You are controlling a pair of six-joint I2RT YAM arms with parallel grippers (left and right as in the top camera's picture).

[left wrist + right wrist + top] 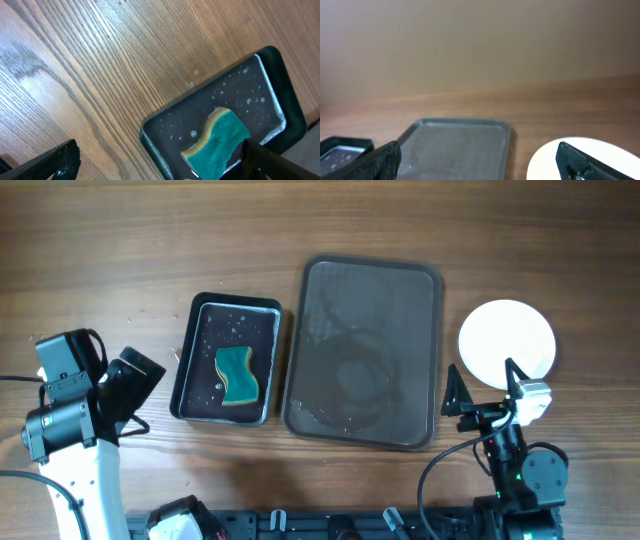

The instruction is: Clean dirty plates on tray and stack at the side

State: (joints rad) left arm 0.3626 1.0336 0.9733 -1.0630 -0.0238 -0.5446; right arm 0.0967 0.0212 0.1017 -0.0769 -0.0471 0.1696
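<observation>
The dark brown tray (400,320) lies mid-table with no plates on it, only wet streaks. It also shows in the right wrist view (460,145). A plain white plate (507,340) lies on the table to the right of the tray. From above I cannot tell how many plates are stacked there. Its edge shows in the right wrist view (545,160). My right gripper (485,387) (482,167) is open and empty, just in front of the plate and the tray's right front corner. My left gripper (138,395) (160,167) is open and empty, left of the black pan.
A black pan (185,360) (235,90) with water droplets stands left of the tray and holds a teal-and-yellow sponge (237,374) (220,142). The pan's corner shows in the right wrist view (340,150). Bare wood table lies around everything.
</observation>
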